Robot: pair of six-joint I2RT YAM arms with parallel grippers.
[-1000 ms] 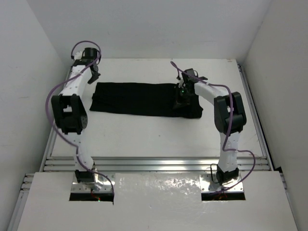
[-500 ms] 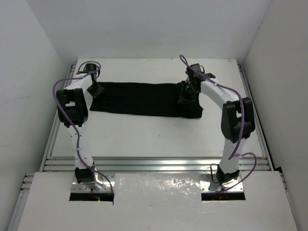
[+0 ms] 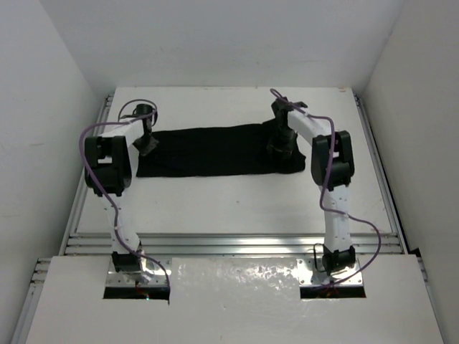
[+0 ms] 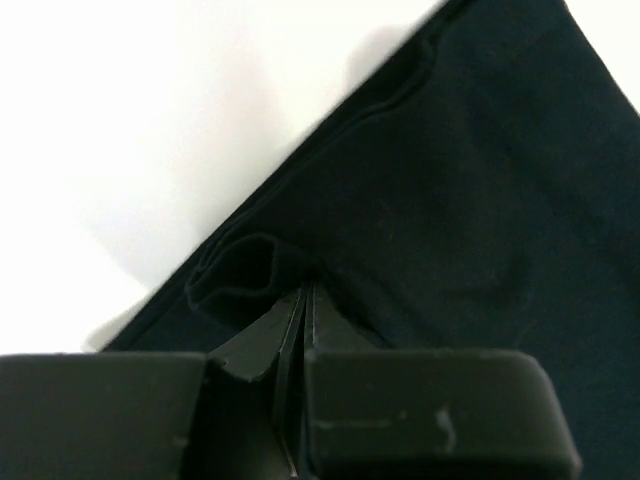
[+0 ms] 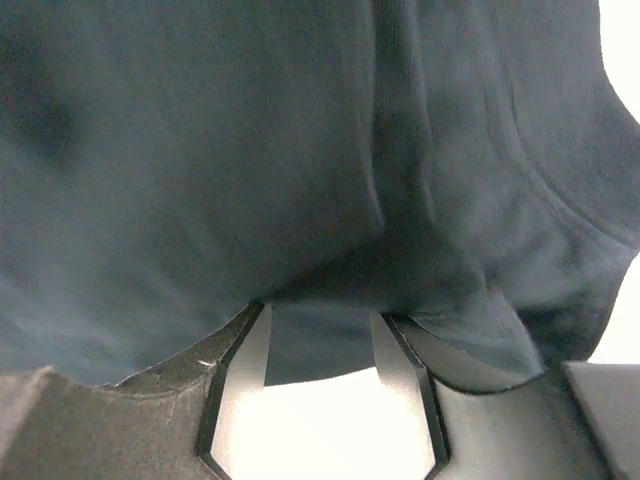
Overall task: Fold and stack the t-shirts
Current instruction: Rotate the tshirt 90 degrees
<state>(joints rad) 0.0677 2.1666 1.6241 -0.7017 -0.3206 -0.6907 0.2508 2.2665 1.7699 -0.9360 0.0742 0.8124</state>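
The black t-shirt [image 3: 208, 150] lies as a long flat band across the far half of the white table. My left gripper [image 3: 147, 143] sits on its left end. In the left wrist view the left gripper [image 4: 305, 300] is shut, pressing on the shirt beside a raised fold at its edge. My right gripper [image 3: 280, 149] is over the shirt's right part. In the right wrist view the right gripper [image 5: 318, 345] is open, an edge of the shirt [image 5: 200, 150] lies between its fingers [image 5: 235, 345], and white table shows below.
The white table [image 3: 229, 201] is boxed in by white walls at the back and both sides. Aluminium rails [image 3: 229, 244] run across the near edge, in front of the arm bases. Purple cables loop off both arms.
My left gripper came from the far left corner onto the shirt's left end, already shut. My right arm straightened and its gripper shifted slightly on the shirt's right part.
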